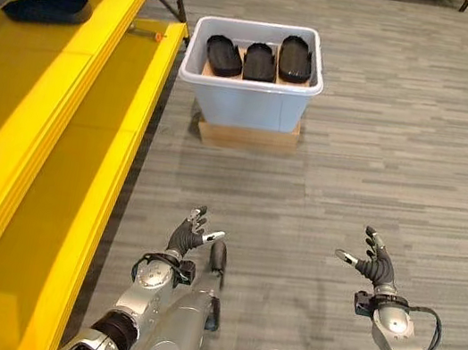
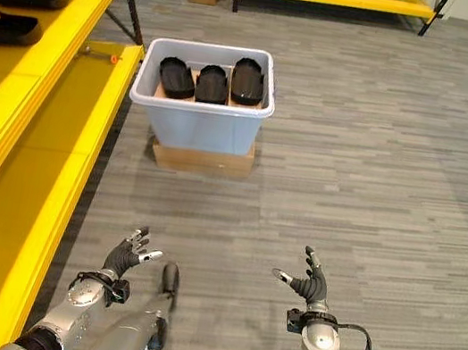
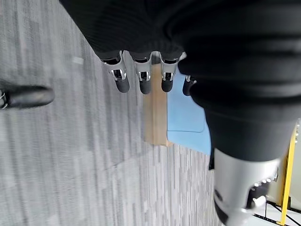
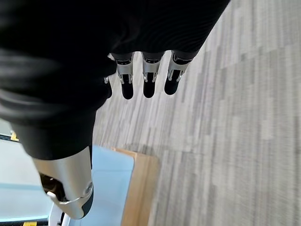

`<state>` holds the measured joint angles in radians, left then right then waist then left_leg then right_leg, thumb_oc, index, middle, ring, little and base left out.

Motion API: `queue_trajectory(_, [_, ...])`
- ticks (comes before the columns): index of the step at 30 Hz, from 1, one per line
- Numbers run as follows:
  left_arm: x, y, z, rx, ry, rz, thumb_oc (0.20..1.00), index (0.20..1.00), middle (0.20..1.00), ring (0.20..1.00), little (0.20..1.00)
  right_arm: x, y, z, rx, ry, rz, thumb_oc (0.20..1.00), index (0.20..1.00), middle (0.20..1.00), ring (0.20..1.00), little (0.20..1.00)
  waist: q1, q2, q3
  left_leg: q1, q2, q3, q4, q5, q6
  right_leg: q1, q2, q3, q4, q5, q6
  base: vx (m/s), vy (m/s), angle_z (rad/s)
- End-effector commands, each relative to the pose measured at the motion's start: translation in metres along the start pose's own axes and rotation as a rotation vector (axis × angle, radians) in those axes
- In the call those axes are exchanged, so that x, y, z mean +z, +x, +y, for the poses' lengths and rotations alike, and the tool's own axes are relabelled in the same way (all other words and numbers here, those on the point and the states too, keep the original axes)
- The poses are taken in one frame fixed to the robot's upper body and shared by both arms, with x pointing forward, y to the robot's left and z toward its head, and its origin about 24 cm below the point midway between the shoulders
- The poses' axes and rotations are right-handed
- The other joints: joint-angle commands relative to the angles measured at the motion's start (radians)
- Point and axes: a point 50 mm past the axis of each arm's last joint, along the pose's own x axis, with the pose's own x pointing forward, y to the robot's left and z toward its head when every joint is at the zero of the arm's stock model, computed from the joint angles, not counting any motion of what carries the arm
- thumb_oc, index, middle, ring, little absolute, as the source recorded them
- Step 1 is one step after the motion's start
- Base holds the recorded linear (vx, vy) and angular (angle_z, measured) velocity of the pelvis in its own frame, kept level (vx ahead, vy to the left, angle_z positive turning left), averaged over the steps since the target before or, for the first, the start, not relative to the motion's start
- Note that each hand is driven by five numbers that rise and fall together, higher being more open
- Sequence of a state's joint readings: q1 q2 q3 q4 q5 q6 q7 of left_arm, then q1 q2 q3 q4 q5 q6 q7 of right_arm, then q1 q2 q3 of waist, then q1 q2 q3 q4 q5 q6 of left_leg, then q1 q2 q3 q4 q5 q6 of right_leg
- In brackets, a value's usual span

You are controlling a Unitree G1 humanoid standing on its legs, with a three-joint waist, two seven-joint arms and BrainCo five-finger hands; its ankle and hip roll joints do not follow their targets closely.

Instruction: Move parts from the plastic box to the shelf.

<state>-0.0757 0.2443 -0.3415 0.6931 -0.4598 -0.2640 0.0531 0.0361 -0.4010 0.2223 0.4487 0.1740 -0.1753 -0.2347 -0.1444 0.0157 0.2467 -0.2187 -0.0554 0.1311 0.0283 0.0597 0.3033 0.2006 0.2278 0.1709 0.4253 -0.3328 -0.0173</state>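
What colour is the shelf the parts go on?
Bright yellow; the shelf shows best in the left eye view, with black parts on it.

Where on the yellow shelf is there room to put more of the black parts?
The yellow shelf is bare along its near stretch, from the nearest black part on it toward the robot. The far end is crowded: three black parts in a row. The plastic box holds three more, side by side.
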Motion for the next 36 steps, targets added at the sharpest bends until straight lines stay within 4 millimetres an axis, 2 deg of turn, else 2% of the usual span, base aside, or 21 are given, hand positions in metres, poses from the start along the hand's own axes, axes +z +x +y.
queue_trajectory(1, [0.042,0.014,-0.008,-0.019,-0.011,-0.198,1.000,1.000,1.000,1.000,1.000,0.027,0.004,-0.015,-0.024,0.015,-0.137,1.000,1.000,1.000,1.000,1.000,-0.042,0.000,-0.014,0.001,0.152,-0.010,0.072,-0.032,-0.343,-0.057,-0.241,-0.046,-0.260,0.113,0.050,0.41,0.248,-1.35])
queue_trajectory(5, [0.044,0.015,-0.013,-0.039,0.057,-0.204,1.000,1.000,1.000,1.000,1.000,0.036,0.007,-0.011,-0.016,0.032,-0.166,1.000,1.000,1.000,1.000,1.000,-0.046,-0.002,-0.033,0.046,0.111,0.020,0.092,-0.094,-0.309,-0.102,-0.276,-0.057,-0.256,0.146,0.080,0.35,0.222,0.10])
queue_trajectory(8, [0.044,0.014,-0.014,-0.048,0.110,-0.199,1.000,1.000,1.000,1.000,1.000,0.042,0.008,-0.007,-0.029,0.056,-0.185,1.000,1.000,1.000,1.000,1.000,-0.043,0.003,-0.042,0.069,0.096,0.014,0.098,-0.121,-0.289,-0.127,-0.292,-0.050,-0.227,0.149,0.091,0.27,0.186,0.36])
queue_trajectory(11, [0.038,0.012,-0.015,-0.060,0.140,-0.173,1.000,1.000,1.000,1.000,1.000,0.044,0.010,-0.009,-0.065,0.107,-0.186,1.000,1.000,1.000,1.000,1.000,-0.035,0.001,-0.059,0.085,0.077,0.015,0.122,-0.157,-0.267,-0.128,-0.319,-0.048,-0.202,0.178,0.108,0.28,0.184,0.22])
queue_trajectory(12, [0.033,0.010,-0.012,-0.047,0.139,-0.151,1.000,1.000,1.000,1.000,1.000,0.046,0.011,-0.010,-0.067,0.098,-0.204,1.000,1.000,1.000,1.000,1.000,-0.029,-0.002,-0.072,0.093,0.061,0.018,0.140,-0.181,-0.247,-0.131,-0.343,-0.051,-0.166,0.215,0.122,0.27,0.188,0.13])
queue_trajectory(13, [0.032,0.010,-0.012,-0.046,0.140,-0.147,1.000,1.000,1.000,1.000,1.000,0.046,0.012,-0.010,-0.067,0.097,-0.205,1.000,1.000,1.000,1.000,1.000,-0.027,-0.002,-0.074,0.095,0.059,0.019,0.142,-0.185,-0.244,-0.131,-0.347,-0.053,-0.159,0.221,0.124,0.31,0.247,-0.20])
queue_trajectory(14, [0.027,0.008,-0.008,-0.021,0.144,-0.126,1.000,1.000,1.000,1.000,1.000,0.047,0.013,-0.010,-0.062,0.079,-0.214,1.000,1.000,1.000,1.000,1.000,-0.013,-0.005,-0.083,0.103,0.046,0.027,0.151,-0.200,-0.227,-0.139,-0.376,-0.077,-0.096,0.273,0.125,0.16,0.146,-0.35])
queue_trajectory(17, [0.021,0.006,-0.002,0.027,0.121,-0.096,1.000,1.000,1.000,1.000,1.000,0.048,0.013,-0.008,-0.053,0.061,-0.218,1.000,1.000,1.000,1.000,1.000,0.007,-0.008,-0.087,0.114,0.036,0.044,0.156,-0.215,-0.207,-0.155,-0.418,-0.126,-0.014,0.337,0.119,0.13,0.148,-0.26])
queue_trajectory(20, [0.014,0.002,0.004,0.061,0.110,-0.076,1.000,1.000,1.000,1.000,1.000,0.048,0.014,-0.004,-0.038,0.059,-0.205,1.000,1.000,1.000,1.000,1.000,0.042,-0.009,-0.076,0.148,0.030,0.067,0.163,-0.239,-0.182,-0.209,-0.500,-0.214,0.114,0.431,0.115,0.09,0.126,-0.37])
queue_trajectory(21, [0.012,0.001,0.005,0.057,0.108,-0.076,1.000,1.000,1.000,1.000,1.000,0.048,0.016,-0.003,-0.050,0.072,-0.200,1.000,1.000,1.000,1.000,1.000,0.050,-0.008,-0.063,0.171,0.031,0.066,0.162,-0.248,-0.177,-0.244,-0.513,-0.209,0.169,0.441,0.111,0.10,0.030,-0.59])
queue_trajectory(23, [0.007,0.000,0.006,0.040,0.124,-0.050,1.000,1.000,1.000,1.000,1.000,0.049,0.019,-0.006,-0.076,0.092,-0.198,1.000,1.000,1.000,1.000,1.000,0.034,-0.008,-0.047,0.194,0.035,0.034,0.152,-0.249,-0.179,-0.289,-0.410,-0.163,0.166,0.371,0.106,0.14,-0.070,-0.27])
queue_trajectory(24, [0.005,0.000,0.007,0.036,0.124,-0.037,1.000,1.000,1.000,1.000,1.000,0.052,0.020,-0.004,-0.082,0.086,-0.210,1.000,1.000,1.000,1.000,1.000,0.020,-0.011,-0.045,0.213,0.033,0.028,0.132,-0.240,-0.183,-0.321,-0.344,-0.166,0.101,0.321,0.105,0.15,-0.090,0.16])
queue_trajectory(25, [0.006,0.001,0.008,0.036,0.127,-0.036,1.000,1.000,1.000,1.000,1.000,0.056,0.021,-0.004,-0.079,0.079,-0.222,1.000,1.000,1.000,1.000,1.000,0.012,-0.016,-0.041,0.227,0.028,0.027,0.114,-0.236,-0.184,-0.340,-0.317,-0.177,0.050,0.308,0.107,0.14,-0.087,0.28])
queue_trajectory(28, [0.012,0.003,0.004,0.028,0.131,-0.052,1.000,1.000,1.000,1.000,1.000,0.066,0.021,-0.007,-0.082,0.062,-0.261,1.000,1.000,1.000,1.000,1.000,-0.015,-0.041,-0.023,0.278,-0.011,0.009,0.064,-0.242,-0.186,-0.399,-0.237,-0.205,-0.140,0.331,0.110,0.17,-0.065,0.13])
queue_trajectory(29, [0.012,0.003,-0.007,-0.017,0.149,-0.061,1.000,1.000,1.000,1.000,1.000,0.066,0.018,-0.017,-0.132,0.048,-0.266,1.000,1.000,1.000,1.000,1.000,-0.049,-0.055,-0.018,0.335,-0.066,-0.071,0.012,-0.244,-0.191,-0.450,-0.172,-0.176,-0.265,0.423,0.123,0.26,-0.061,0.13])
queue_trajectory(32, [0.008,0.000,-0.013,-0.069,0.170,-0.065,1.000,1.000,1.000,1.000,1.000,0.059,0.014,-0.020,-0.172,0.037,-0.250,1.000,1.000,1.000,1.000,1.000,-0.067,-0.055,-0.013,0.381,-0.087,-0.139,-0.009,-0.251,-0.192,-0.492,-0.152,-0.160,-0.275,0.485,0.137,0.23,-0.093,0.70])
queue_trajectory(36, [0.011,0.001,-0.020,-0.129,0.205,-0.078,1.000,1.000,1.000,1.000,1.000,0.054,0.014,-0.023,-0.188,0.033,-0.237,1.000,1.000,1.000,1.000,1.000,-0.075,-0.045,-0.029,0.410,-0.088,-0.206,-0.029,-0.254,-0.192,-0.473,-0.142,-0.138,-0.306,0.464,0.108,0.19,-0.178,0.81])
